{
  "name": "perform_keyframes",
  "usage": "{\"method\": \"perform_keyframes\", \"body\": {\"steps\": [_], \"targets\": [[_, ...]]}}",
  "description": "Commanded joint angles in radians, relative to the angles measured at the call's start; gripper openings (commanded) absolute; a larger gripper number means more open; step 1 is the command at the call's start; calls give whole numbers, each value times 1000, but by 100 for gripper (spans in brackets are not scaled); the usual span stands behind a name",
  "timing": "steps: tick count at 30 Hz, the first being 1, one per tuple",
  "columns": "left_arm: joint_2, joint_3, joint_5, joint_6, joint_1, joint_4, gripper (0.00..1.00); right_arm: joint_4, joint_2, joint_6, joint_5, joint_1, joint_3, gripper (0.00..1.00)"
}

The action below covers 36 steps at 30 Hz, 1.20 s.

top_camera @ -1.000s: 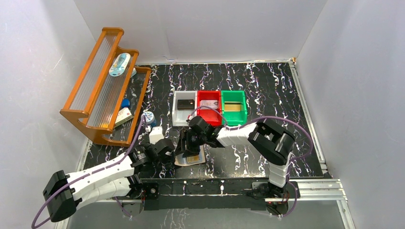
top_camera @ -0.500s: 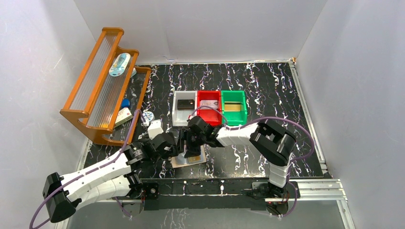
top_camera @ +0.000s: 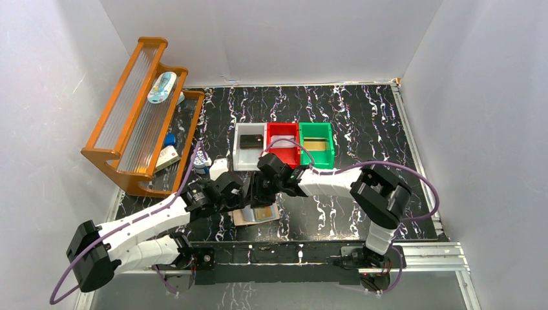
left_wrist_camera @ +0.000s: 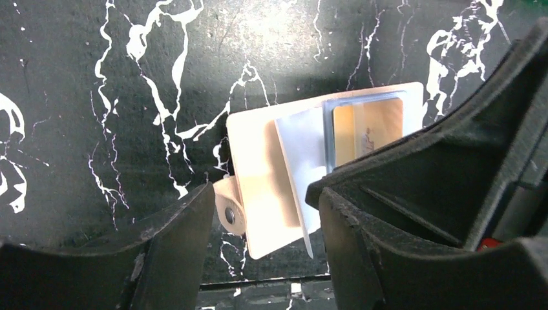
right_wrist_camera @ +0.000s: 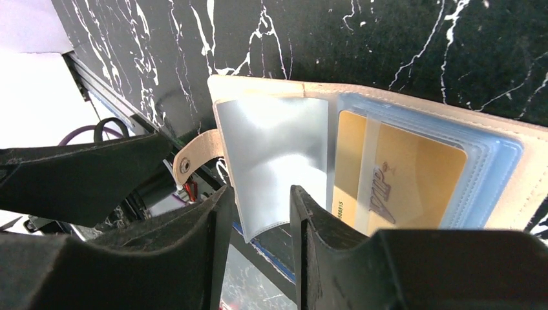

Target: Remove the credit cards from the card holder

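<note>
The card holder lies open and flat on the black marbled table. In the overhead view it is low in the middle, right under the tips of both arms and near the front rail. This looks to me like the pulling-out step. A gold card sits inside a pale blue pocket at the right of the right wrist view, not yet out. The right gripper has its jaws a modest way apart, and the loose clear sleeve hangs into the gap; nothing looks pinched. The left gripper hovers with its jaws parted wider over the holder's left half, beside the strap tab, and grips nothing. Next, I'd judge, one pincer must pin the holder down while the other gets the sleeve aside and catches the card's edge. I can't tell whether any finger touches the leather, or how many cards are stacked in the pockets. Overhead, the arms cover the holder's upper part and some of the red bin.
</note>
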Motion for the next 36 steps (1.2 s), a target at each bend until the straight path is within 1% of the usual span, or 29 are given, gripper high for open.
{"method": "perform_keyframes", "body": {"steps": [1,5,8,11,12,13,15,16,20,22,25,27,31,34,36], "targets": [[49,30,72,79,58,17,57,3,25,15,-39,-7,64,47],[68,13,127,117,101,51,58,-63,11,-12,-10,-14,94,51],[100,-9,217,142,144,108,59,-37,-7,-19,-53,-30,66,53],[150,-21,277,155,161,149,59,-29,-8,-19,-88,-34,43,54],[170,-22,291,159,164,157,59,-25,-35,-21,-96,-34,35,54],[192,-22,304,165,167,164,55,-25,-44,-21,-100,-35,31,54],[229,-17,320,174,169,162,40,-38,-58,-23,-93,-36,24,53],[242,-14,322,175,170,158,35,-42,-67,-20,-87,-36,17,53],[264,-26,331,188,173,174,21,-76,-114,-11,-25,-39,-6,53],[276,-22,356,205,174,208,20,-115,-129,-20,19,-44,-3,52],[322,15,396,237,174,255,19,-278,-140,-26,136,-66,22,50],[363,50,394,253,174,269,18,-335,-153,-32,170,-84,14,50],[446,101,362,268,178,298,16,-360,-200,-37,148,-123,-45,49],[465,95,370,278,183,353,16,-400,-239,-36,157,-147,-68,49],[462,94,363,283,187,354,16,-408,-257,-39,147,-165,-81,50]]}}
